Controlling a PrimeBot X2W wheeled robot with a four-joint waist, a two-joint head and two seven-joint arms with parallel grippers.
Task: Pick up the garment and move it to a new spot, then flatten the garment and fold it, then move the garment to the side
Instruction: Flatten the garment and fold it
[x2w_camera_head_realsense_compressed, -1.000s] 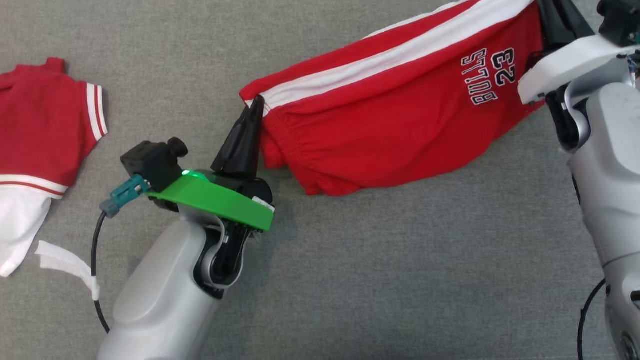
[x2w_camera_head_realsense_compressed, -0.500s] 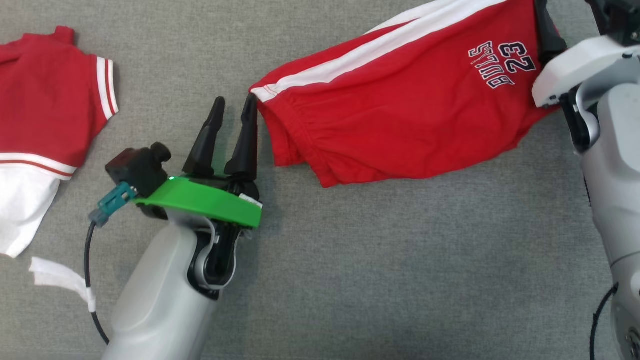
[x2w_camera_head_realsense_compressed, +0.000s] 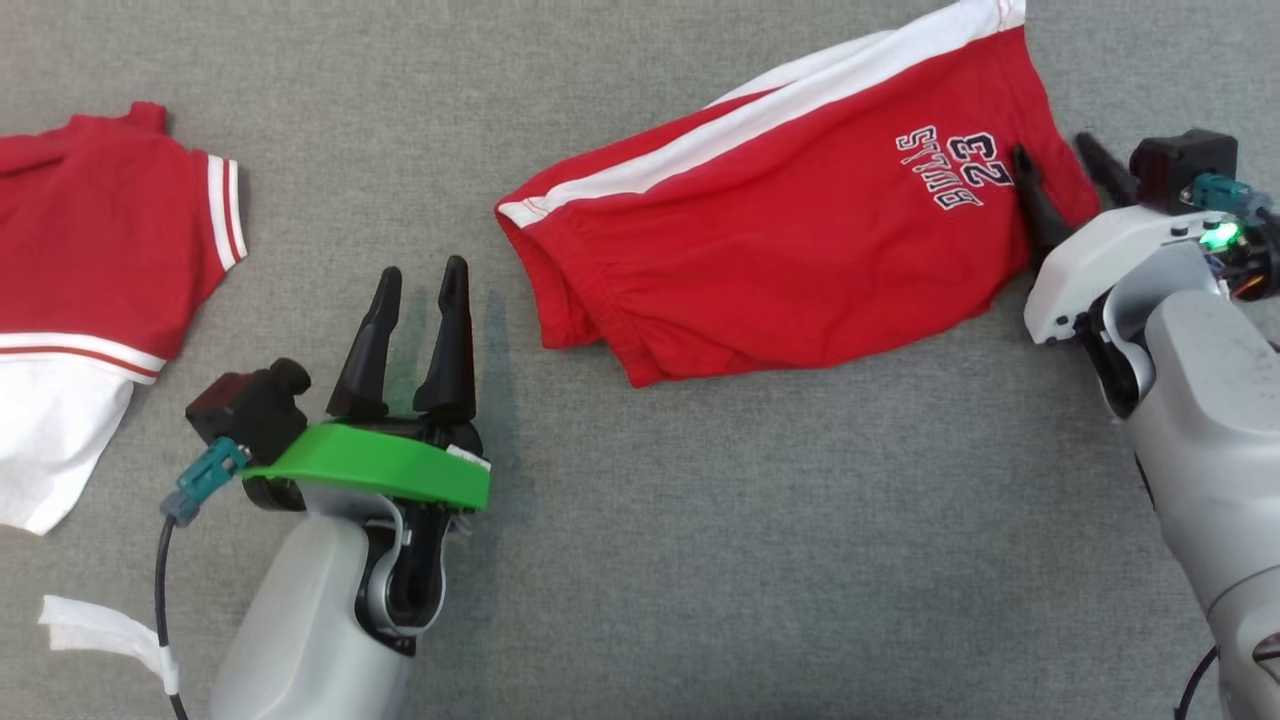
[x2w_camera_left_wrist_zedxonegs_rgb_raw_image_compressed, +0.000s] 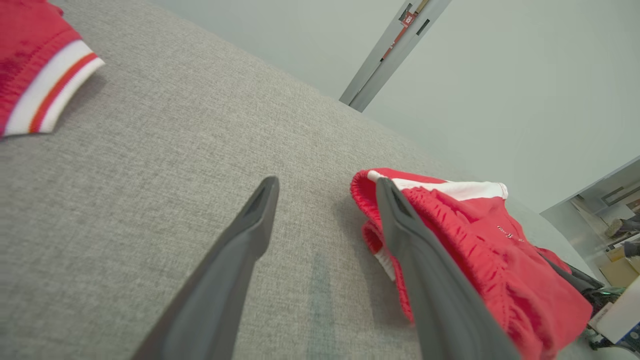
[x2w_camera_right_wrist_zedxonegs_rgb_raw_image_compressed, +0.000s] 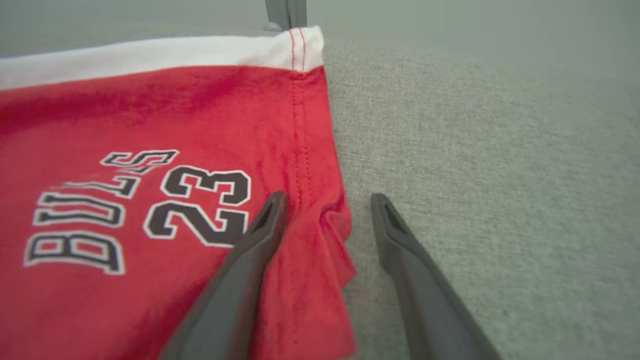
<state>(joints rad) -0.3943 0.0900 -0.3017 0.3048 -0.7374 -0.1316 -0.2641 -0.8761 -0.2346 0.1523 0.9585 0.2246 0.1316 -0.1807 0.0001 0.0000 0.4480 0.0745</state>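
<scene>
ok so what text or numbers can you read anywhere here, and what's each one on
"BULLS": black, white-edged letters on the red fabric shorts with the white side stripe.
"23": same print, beside the word, on the same shorts.
Small red label on the grey upright frame: too small to read.

Black jaws; silver forearms (x2w_camera_head_realsense_compressed: 300, 620); green left plate (x2w_camera_head_realsense_compressed: 380, 470); white right plate (x2w_camera_head_realsense_compressed: 1100, 255)

shorts (x2w_camera_head_realsense_compressed: 780, 260) showing red, white stripe running along one side, black lettering outlined in white. shirt (x2w_camera_head_realsense_compressed: 80, 250) showing red, cuff striped white-red-white, lower panel white. fabric surface (x2w_camera_head_realsense_compressed: 700, 550) reading plain grey. left gripper (x2w_camera_head_realsense_compressed: 422, 272) showing black fingers over green plate (x2w_camera_head_realsense_compressed: 380, 465); right gripper (x2w_camera_head_realsense_compressed: 1050, 148) black over white plate (x2w_camera_head_realsense_compressed: 1090, 260), green light (x2w_camera_head_realsense_compressed: 1218, 237) glowing.
</scene>
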